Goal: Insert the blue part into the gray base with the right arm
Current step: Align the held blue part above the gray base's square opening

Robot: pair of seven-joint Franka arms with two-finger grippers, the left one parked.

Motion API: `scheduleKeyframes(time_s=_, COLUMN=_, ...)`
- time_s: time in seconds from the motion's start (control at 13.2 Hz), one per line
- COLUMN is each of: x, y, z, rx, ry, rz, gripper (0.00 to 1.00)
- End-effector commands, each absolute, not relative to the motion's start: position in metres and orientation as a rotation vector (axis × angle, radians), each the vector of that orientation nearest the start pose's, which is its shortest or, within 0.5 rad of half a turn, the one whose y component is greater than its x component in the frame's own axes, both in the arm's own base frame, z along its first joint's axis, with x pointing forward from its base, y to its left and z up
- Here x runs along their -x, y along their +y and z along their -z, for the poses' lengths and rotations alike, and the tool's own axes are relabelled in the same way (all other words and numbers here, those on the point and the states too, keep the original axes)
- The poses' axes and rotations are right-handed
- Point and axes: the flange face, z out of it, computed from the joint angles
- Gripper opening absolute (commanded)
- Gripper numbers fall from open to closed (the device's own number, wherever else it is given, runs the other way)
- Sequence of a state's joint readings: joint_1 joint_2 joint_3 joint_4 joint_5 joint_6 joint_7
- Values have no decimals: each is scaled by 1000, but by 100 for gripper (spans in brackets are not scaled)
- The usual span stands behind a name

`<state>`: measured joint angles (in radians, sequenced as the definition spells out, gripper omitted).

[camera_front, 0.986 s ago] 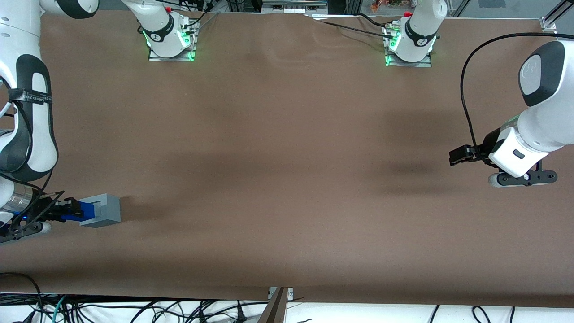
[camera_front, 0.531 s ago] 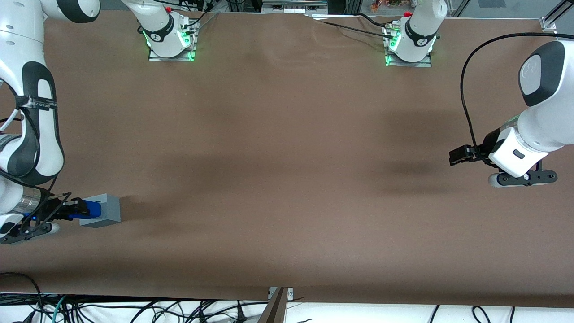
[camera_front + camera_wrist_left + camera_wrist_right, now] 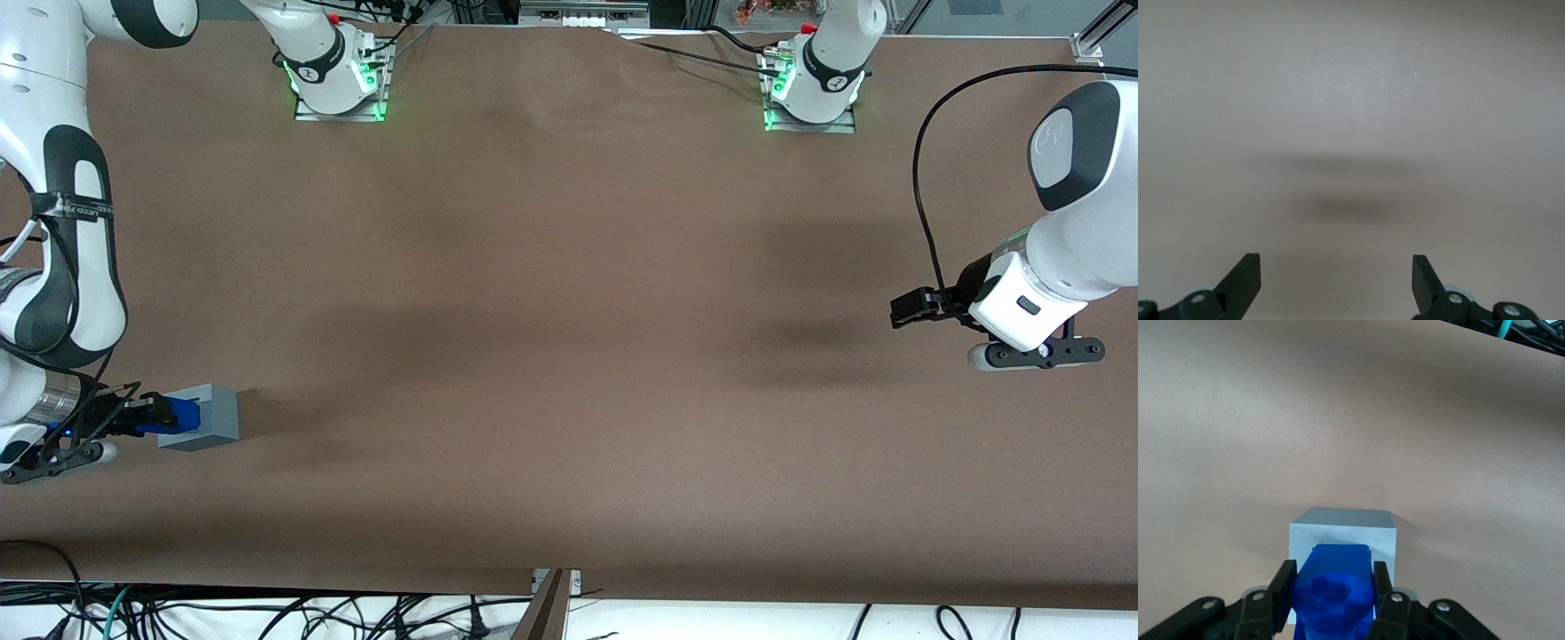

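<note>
The blue part [image 3: 1335,593] is sitting clamped between the two black fingers [image 3: 1281,595] of the gripper [image 3: 1331,600], and its leading end is reaching into the gray base [image 3: 1343,530] — in the right wrist view the blue plastic is overlapping the base's top face, though how deep it is sitting in the recess I cannot tell. In the front view the blue part [image 3: 182,415] is pressing up against the gray base [image 3: 213,416], with the gripper [image 3: 147,414] just beside it, jaws closed on the blue part and coming down from above. All of this is happening at the working arm's end of the brown surface [image 3: 569,356], fairly near the front camera's edge. The right arm [image 3: 62,258], white with black joints and a lettered band around its forearm, is bending down over that spot. The gray base is resting flat on the surface, throwing a soft shadow toward the middle.
</note>
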<state>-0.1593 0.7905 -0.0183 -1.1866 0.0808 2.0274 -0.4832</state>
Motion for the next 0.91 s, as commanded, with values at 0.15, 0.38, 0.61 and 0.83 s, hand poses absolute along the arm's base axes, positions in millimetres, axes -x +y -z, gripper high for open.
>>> scheduleKeyframes(time_s=0.15, x=-751, y=-137, z=-306, rx=3061, ry=-439, rz=98, gripper=51)
scheduleKeyframes(time_s=0.38, x=-751, y=-134, z=-295, rx=3054, ry=-408, rz=77, gripper=51)
scheduleKeyframes(time_s=0.61, x=-751, y=-128, z=-288, rx=3049, ry=-413, rz=62, gripper=51)
scheduleKeyframes(time_s=0.83, x=-752, y=-124, z=-281, rx=3043, ry=-414, rz=52, gripper=51)
